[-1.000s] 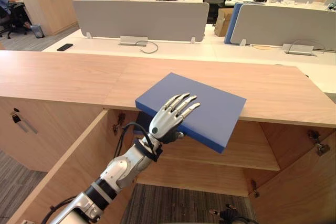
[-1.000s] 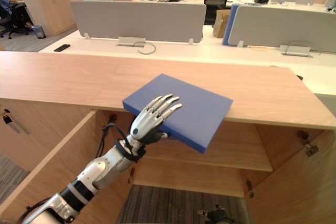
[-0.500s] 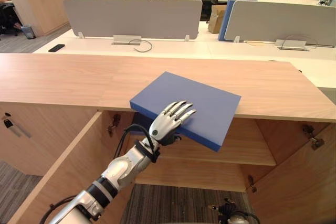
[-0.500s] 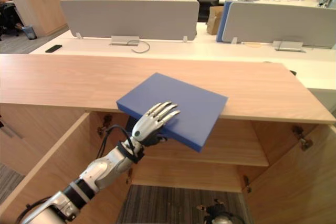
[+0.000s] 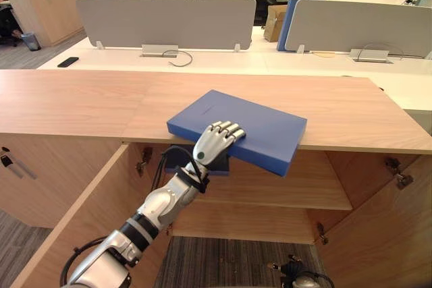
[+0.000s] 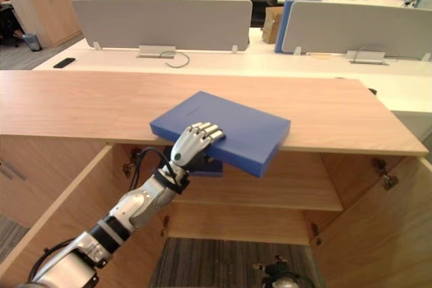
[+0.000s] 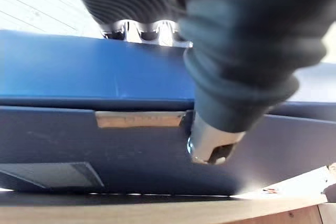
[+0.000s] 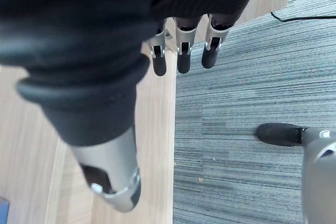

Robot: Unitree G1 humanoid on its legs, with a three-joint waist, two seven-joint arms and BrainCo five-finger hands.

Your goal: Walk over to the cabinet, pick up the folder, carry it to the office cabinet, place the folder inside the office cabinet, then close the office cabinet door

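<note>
Atop cabinet, folder, left robot hand gripping

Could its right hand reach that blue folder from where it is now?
Probably not without lifting: the right hand hangs low over the carpet, well below the folder on the cabinet top, where the left hand grips it. The way up looks free.

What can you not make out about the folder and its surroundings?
Eye views: underside of the flat blue folder, covered by the folder itself.
Eye views: dark blue shape under the wooden cabinet top, half behind the left hand.
Too small, eye views: black item on white desk.
</note>
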